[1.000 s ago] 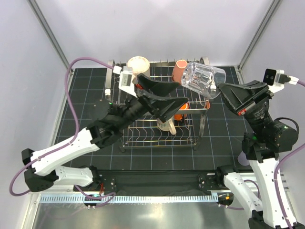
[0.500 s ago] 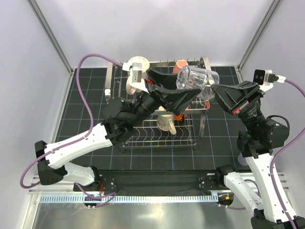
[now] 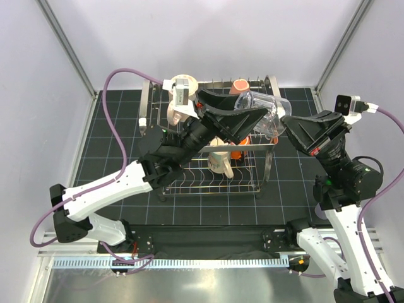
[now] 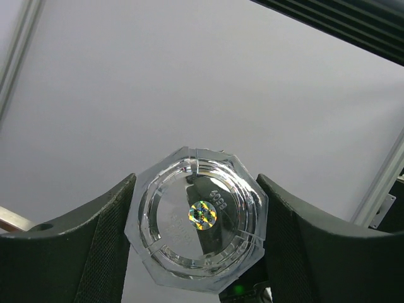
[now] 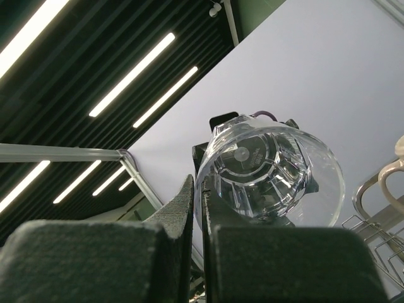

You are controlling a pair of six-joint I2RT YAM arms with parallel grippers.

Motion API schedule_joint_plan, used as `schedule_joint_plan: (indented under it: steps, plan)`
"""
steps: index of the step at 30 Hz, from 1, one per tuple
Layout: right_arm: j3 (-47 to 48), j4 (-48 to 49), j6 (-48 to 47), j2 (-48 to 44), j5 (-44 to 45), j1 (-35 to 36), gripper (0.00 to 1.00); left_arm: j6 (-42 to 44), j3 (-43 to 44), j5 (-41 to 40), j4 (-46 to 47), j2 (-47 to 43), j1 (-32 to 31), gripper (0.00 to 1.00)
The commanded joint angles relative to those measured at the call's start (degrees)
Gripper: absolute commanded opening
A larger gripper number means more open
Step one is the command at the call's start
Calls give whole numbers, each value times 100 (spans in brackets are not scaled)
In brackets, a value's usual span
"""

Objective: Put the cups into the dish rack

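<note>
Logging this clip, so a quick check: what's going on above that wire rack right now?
A handover seems under way. The right gripper is shut on the rim wall of a clear glass tumbler, holding it sideways above the two-tier chrome wire dish rack. The left gripper has a finger on either side of the tumbler's base; whether it grips yet is unclear. A cream mug and a small orange cup already sit in the rack.

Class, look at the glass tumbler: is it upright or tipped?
Tipped on its side. The tumbler lies roughly level above the rack; the left wrist view faces its base.
</note>
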Motion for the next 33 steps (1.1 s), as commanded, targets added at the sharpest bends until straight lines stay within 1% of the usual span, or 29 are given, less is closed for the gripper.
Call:
schedule_joint_plan:
  steps: [1,2,3,4,5,6,7,8,9,10,11,12,14,15,17,18,21,26,27,33]
  plan:
    - [106,81,-230,-52,-21,34,4,76,328,-57,-111,-38,-63,24]
    - [150,-59,-335,-78,-56,34,7,85,389,-75,-347,-65,-71,13]
    - [202,-530,-693,-96,-152,34,14,120,416,-119,-453,-82,-72,1]
    - [412,-901,-932,-149,-206,34,24,164,425,-163,-602,-109,-63,0]
    - [553,-1922,-1291,-175,-276,34,43,234,451,-207,-839,-196,-63,0]
    - [737,-2568,-1668,-202,-320,43,49,313,460,-285,-1024,-249,-63,0]
    - [939,-3227,-2577,-237,-259,43,54,427,495,-417,-1217,-284,-63,1]
    - [1367,-3869,-2986,-280,-172,43,60,550,608,-488,-1680,-372,-63,0]
    - [1563,-5023,-3339,-307,-58,34,62,629,688,-575,-1937,-390,-71,0]
    - [1896,-5470,-3725,-307,178,34,63,874,793,-681,-2201,-407,-54,0]
    - [2047,-6232,-4268,-316,294,43,63,998,933,-917,-2508,-416,-71,1]
    - [2188,-6570,-4561,-316,425,34,63,1138,1196,-1041,-3016,-364,-63,0]
    - [2469,-7290,-5106,-307,716,43,63,1499,1583,-1383,-3572,-259,-63,0]
    - [2531,-7477,-5257,-307,786,43,64,1613,1959,-1498,-4158,-128,-63,0]
    - [2698,-7941,-5616,-333,1050,34,64,1886,2278,-1813,-4592,14,-63,0]
    - [2742,-8066,-5723,-351,1146,43,64,1965,2593,-1928,-5029,153,-54,0]
    - [2874,-8462,-6057,-509,1533,34,64,2246,3007,-2325,-5577,409,-63,0]
    - [2866,-8814,-6286,-729,1789,43,64,2800,3097,-2483,-5684,664,-63,0]
    - [2857,-8849,-6330,-807,1824,34,64,2975,3114,-2614,-5693,708,-63,0]
    - [2708,-9139,-6489,-993,2078,34,64,3468,3352,-2958,-5921,1095,-54,0]
